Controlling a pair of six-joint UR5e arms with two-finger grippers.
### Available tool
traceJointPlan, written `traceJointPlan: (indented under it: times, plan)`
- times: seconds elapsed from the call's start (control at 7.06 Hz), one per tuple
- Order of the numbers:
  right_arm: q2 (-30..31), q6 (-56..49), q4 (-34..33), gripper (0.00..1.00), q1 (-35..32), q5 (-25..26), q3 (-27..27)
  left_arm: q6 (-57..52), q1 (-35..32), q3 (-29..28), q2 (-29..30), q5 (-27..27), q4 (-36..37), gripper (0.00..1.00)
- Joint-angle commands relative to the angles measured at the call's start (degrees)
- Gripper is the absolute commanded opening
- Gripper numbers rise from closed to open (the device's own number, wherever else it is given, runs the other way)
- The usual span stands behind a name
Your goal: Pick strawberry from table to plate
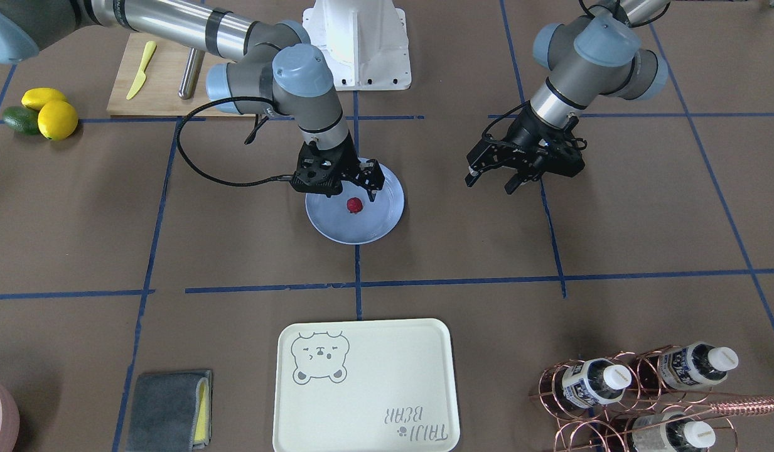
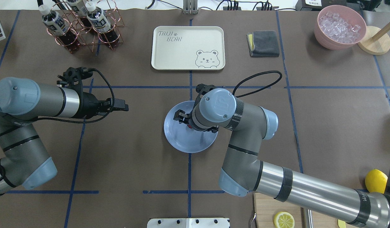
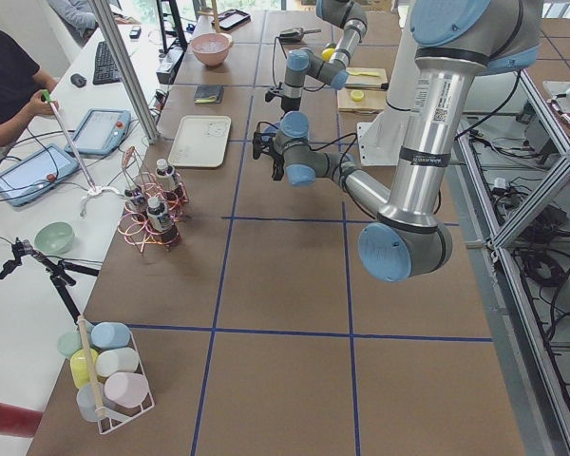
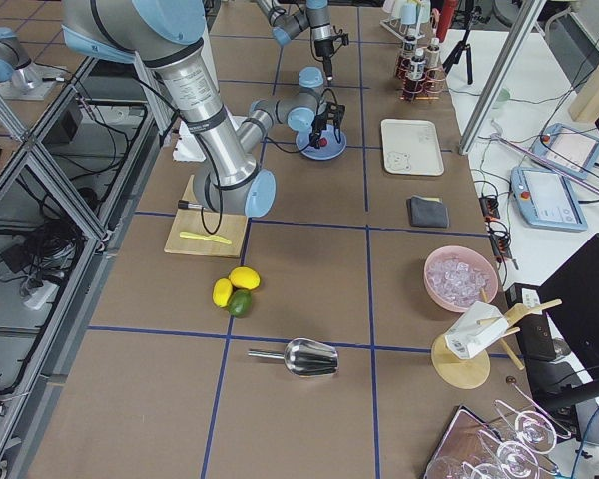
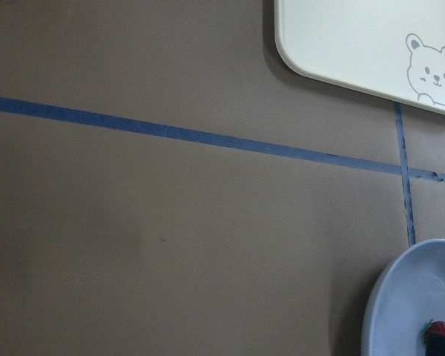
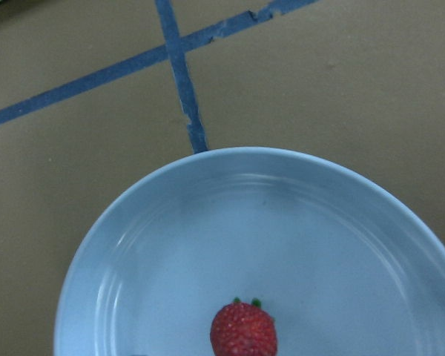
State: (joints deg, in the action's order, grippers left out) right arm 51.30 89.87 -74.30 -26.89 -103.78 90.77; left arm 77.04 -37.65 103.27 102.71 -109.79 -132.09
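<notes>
The strawberry [image 1: 354,204] lies on the light blue plate [image 1: 387,220] at the middle of the table [image 1: 644,238]. In the right wrist view the strawberry [image 6: 243,330] rests free on the plate [image 6: 170,222], with no finger touching it. My right gripper [image 1: 355,191] hangs just above the berry and looks open, with one fingertip [image 1: 373,191] beside it. My left gripper [image 1: 492,183] hovers open and empty over bare table, well off to the side. In the left wrist view, the plate [image 5: 393,304] and strawberry [image 5: 439,330] are at the lower right corner.
A cream bear tray [image 1: 361,389], a grey cloth [image 1: 170,408] and a copper rack of bottles [image 1: 638,389] line the far edge. Lemons and an avocado [image 1: 41,113] lie by the cutting board [image 1: 161,88]. A pink bowl of ice [image 2: 340,27] stands far right.
</notes>
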Motion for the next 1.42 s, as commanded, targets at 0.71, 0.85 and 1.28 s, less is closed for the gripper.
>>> traceJointPlan:
  times: [0.71, 0.85, 1.28]
  plan:
    - [34.30, -71.52, -7.53, 1.00, -50.23, -33.76, 9.03, -32.78, -16.52, 2.90, -15.77, -13.46, 0.08, 0.99]
    - [34.13, -79.25, -7.61, 1.00, -54.63, -33.76, 3.77, -42.58, -23.63, 2.90, -19.53, -17.61, 0.17, 0.99]
    - [34.39, -87.59, -8.92, 1.00, -58.89, -33.85, -2.78, -67.48, -38.51, 1.67, -25.54, -22.57, 9.14, 0.99]
